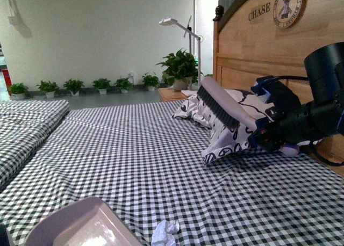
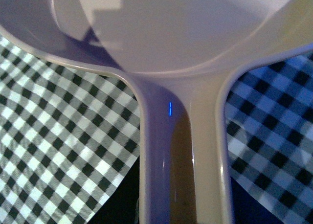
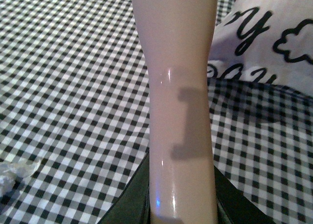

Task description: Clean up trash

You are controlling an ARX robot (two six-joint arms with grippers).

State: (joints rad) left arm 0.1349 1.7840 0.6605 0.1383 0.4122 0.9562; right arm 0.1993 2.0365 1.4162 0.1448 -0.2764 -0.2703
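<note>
The trash, a small crumpled white paper wad, lies on the checked bedsheet at the front edge, just right of the pale lilac dustpan; it also shows in the right wrist view. My left gripper is shut on the dustpan's handle; the gripper itself is hidden in the front view. My right gripper is shut on the brush and holds it raised over the pillow, far behind and right of the trash. The brush handle runs down the middle of the right wrist view.
A white pillow with black cartoon print lies against the wooden headboard at the right. A folded checked quilt lies at the left. Potted plants and a lamp stand beyond the bed.
</note>
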